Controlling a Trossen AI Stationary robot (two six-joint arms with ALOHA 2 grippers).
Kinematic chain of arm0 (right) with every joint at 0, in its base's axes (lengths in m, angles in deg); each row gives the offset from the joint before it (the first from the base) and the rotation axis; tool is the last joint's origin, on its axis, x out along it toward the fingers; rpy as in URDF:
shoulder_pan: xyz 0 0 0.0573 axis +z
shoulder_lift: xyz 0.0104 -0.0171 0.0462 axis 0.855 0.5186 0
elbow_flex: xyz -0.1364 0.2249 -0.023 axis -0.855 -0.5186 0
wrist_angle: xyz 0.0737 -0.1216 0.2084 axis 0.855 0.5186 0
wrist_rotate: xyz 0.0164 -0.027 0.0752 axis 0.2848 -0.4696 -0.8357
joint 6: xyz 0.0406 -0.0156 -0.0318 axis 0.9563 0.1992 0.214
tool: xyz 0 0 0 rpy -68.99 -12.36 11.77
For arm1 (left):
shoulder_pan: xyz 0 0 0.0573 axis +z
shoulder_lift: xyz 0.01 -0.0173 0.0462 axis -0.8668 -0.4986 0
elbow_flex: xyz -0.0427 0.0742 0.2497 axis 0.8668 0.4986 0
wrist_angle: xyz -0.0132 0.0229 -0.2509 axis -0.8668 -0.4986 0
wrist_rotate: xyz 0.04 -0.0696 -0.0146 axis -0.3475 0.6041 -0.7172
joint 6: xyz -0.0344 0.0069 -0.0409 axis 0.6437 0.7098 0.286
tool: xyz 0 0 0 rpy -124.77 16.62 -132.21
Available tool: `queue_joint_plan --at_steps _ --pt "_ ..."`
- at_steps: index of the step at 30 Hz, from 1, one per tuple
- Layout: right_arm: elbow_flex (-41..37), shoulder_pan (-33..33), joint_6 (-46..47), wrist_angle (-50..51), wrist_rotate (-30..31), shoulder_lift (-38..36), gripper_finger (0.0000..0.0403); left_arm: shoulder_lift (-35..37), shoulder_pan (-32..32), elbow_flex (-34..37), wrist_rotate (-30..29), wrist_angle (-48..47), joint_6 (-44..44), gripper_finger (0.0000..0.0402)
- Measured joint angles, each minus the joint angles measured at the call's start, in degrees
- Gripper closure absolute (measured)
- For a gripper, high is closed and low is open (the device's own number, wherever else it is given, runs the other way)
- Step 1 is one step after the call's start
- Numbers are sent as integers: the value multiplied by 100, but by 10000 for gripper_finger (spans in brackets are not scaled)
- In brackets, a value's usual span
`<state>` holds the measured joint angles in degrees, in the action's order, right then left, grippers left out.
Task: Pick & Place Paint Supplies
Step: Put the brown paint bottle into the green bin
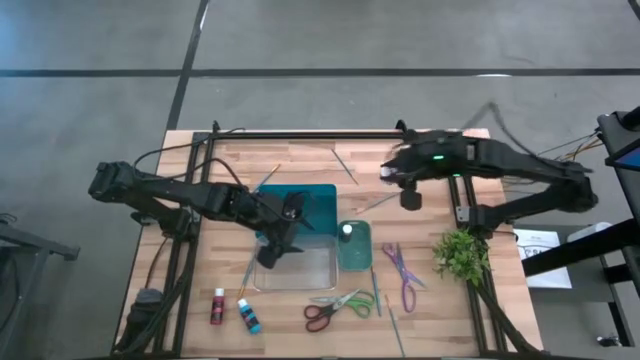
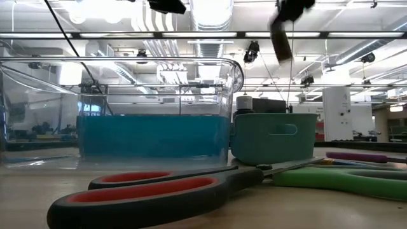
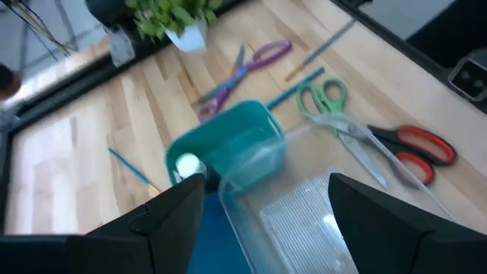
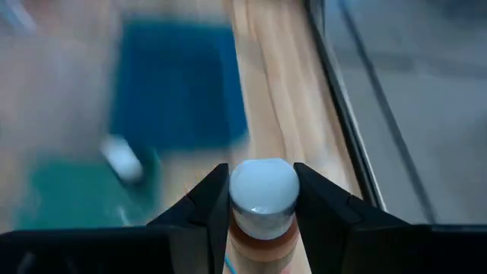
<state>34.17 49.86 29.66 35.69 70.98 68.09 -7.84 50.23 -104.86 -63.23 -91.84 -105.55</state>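
My right gripper (image 1: 408, 190) is up over the table's far right part, shut on a small paint bottle (image 4: 262, 228) with a white cap and a brownish body. My left gripper (image 3: 262, 221) hangs open over the clear container (image 1: 295, 268), touching nothing. A white-capped bottle (image 1: 347, 229) stands in the small teal container (image 1: 356, 250). A red bottle (image 1: 217, 306) and a blue bottle (image 1: 249, 316) lie near the front left. Red-green scissors (image 1: 338, 308), purple scissors (image 1: 402, 275) and thin brushes (image 1: 376, 292) lie flat on the table. My right gripper pinches the bottle between its two fingers at the white cap (image 4: 262, 186), one finger on each side. The brownish body (image 4: 262, 243) runs back between the fingers toward the wrist. The fingers slant downward. The bottle is lifted clear of the table.
An open teal-blue bin stands behind the clear container. A green plant sprig (image 1: 460, 252) stands at the right. More brushes (image 1: 345, 165) lie toward the far edge. Black frame rails (image 1: 330, 133) run along the table's far and side edges.
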Motion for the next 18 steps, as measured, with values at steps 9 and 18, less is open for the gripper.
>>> queue_joint_plan --at_steps 9,18 --pt "-797 1000 697 -2317 -396 -522 292 0 0 35 -61 682 -22 113" --pt "-1309 1457 911 -3179 -531 -222 292 -1 0 396 -108 1635 60 113"
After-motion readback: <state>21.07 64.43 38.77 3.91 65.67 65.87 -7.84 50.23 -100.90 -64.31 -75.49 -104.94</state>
